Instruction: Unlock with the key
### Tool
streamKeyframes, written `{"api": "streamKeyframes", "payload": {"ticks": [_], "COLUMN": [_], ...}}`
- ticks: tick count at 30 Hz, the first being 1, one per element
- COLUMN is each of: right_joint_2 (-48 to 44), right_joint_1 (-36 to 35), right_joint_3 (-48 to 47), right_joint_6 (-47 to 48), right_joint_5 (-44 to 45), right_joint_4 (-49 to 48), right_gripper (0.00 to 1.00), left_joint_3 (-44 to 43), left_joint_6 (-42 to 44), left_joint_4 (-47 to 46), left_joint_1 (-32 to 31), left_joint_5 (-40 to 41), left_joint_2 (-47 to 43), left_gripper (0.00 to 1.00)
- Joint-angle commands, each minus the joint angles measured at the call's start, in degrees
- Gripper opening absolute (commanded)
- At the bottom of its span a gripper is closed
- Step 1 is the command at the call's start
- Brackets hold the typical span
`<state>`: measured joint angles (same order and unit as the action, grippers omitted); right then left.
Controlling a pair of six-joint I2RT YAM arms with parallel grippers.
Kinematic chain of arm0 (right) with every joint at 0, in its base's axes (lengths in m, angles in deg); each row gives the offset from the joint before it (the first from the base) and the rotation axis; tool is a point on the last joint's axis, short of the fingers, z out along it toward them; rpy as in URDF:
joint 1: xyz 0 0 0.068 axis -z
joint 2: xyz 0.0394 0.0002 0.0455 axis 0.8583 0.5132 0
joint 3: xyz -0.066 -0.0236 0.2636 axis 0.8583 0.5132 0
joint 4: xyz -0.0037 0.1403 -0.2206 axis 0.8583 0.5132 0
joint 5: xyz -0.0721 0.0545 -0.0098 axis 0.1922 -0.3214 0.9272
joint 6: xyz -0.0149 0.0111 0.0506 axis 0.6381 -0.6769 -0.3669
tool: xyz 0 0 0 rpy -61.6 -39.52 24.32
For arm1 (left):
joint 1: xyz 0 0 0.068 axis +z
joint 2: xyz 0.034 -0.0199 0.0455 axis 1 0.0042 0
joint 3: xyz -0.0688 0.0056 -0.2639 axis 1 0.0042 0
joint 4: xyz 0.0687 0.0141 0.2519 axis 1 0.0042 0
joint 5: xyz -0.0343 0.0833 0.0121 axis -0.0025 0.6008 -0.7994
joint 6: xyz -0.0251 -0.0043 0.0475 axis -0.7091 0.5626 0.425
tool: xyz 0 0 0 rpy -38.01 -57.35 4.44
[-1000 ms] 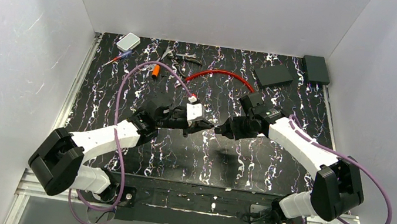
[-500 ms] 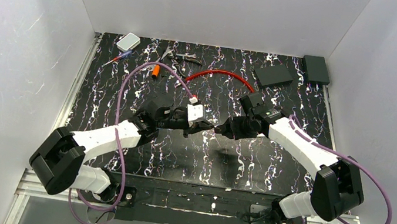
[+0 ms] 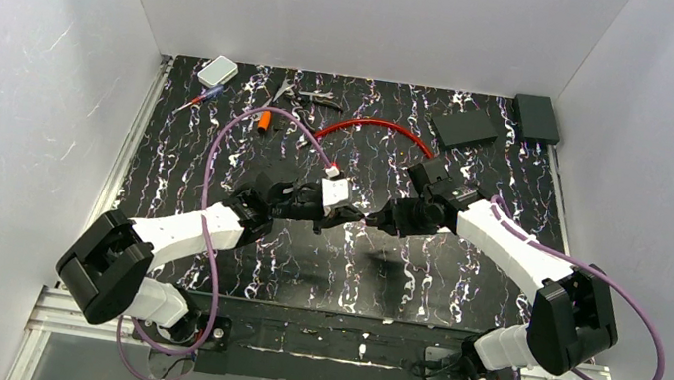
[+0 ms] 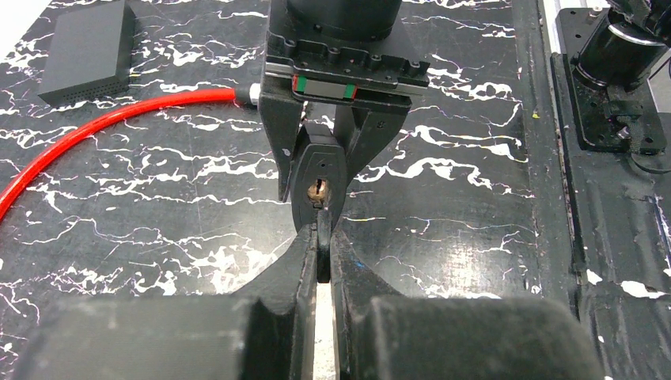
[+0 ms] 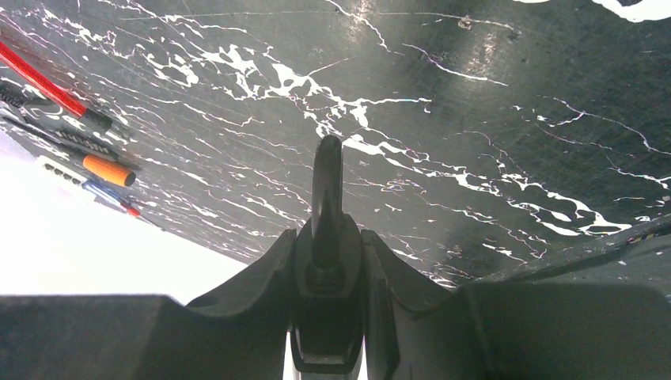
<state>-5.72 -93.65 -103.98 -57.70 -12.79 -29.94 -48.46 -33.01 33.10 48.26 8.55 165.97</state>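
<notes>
Two claws meet in mid-air over the middle of the desk, and only the left arm has moved in the last second: its elbow and forearm have crept a little to the right and farther from the near edge, while the right arm has not shifted. The left claw is pinched fully shut on the thin key, held edge-on and pointing at the lock. The right claw, partly closed, clamps the black lock by its sides with the brass keyhole facing the key. The key's tip sits right at the keyhole, seemingly just below the slot; I cannot tell whether it has entered. The small shift looks like fine alignment, so insertion and turning probably remain to be done.
</notes>
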Motion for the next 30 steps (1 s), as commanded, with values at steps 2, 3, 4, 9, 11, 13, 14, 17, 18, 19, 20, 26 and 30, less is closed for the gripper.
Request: {"api": "streamKeyframes", "payload": {"ticks": [2, 3, 4, 9, 11, 13, 14, 17, 18, 19, 20, 26, 30], "right_joint_2": [-1.37, -1.27, -1.21, -1.25, -1.46, -1.51, -1.52, -1.26, -1.16, -0.93, -0.74, 1.04, 2.02], "right_joint_1": [-0.63, -0.71, -0.72, -0.89, -0.92, -0.98, -0.98, -1.29, -1.48, -1.66, -1.88, -4.59, -5.33], "right_joint_3": [-0.51, -0.54, -0.49, -0.29, 0.27, 0.40, 0.39, 0.15, -0.50, -1.23, -1.88, -4.25, -5.51], "right_joint_6": [-0.88, -0.88, -0.90, -0.81, -0.79, -0.79, -0.79, -1.39, -1.56, -1.73, -2.07, -4.63, -5.44], "right_joint_5": [-2.78, -2.92, -2.98, -3.64, -4.27, -4.48, -4.54, -4.29, -3.86, -3.08, -2.47, 0.71, 0.91], "right_joint_4": [-3.62, -3.71, -3.86, -5.39, -6.76, -7.12, -7.02, -6.05, -5.15, -4.17, -3.15, -0.35, 0.51], "right_gripper": [0.01, 0.01, 0.01, 0.01, 0.01, 0.01, 0.01, 0.01, 0.01, 0.01, 0.01, 0.01, 0.01], "left_joint_3": [-0.88, -0.79, -0.73, -0.55, -0.33, -0.37, -0.42, -0.24, -0.24, -0.26, -0.33, -0.44, -0.58], "left_joint_6": [1.01, 1.13, 1.17, 1.02, 0.79, 0.79, 0.98, 1.61, 1.62, 1.57, 1.29, -0.13, -1.07], "left_joint_4": [-0.52, -0.52, -0.52, -0.53, -0.52, -0.53, -0.52, -0.52, -0.52, -0.46, -0.44, -0.44, -0.25], "left_joint_1": [-0.41, -0.37, -0.42, -0.41, -0.35, -0.40, -0.41, -0.42, -0.36, -0.41, -0.49, -0.77, -0.91], "left_joint_5": [1.61, 1.87, 2.20, 4.82, 6.38, 5.98, 5.30, 4.65, 4.54, 4.75, 5.27, 8.67, 10.11], "left_joint_2": [0.41, 0.42, 0.38, 0.43, 0.38, 0.59, 0.38, 0.09, 0.10, 0.09, 0.20, 0.10, 0.10], "left_gripper": [0.00, 0.00, 0.00, 0.00, 0.00, 0.00, 0.00, 0.00, 0.00, 0.00, 0.00, 0.00, 0.00]}}
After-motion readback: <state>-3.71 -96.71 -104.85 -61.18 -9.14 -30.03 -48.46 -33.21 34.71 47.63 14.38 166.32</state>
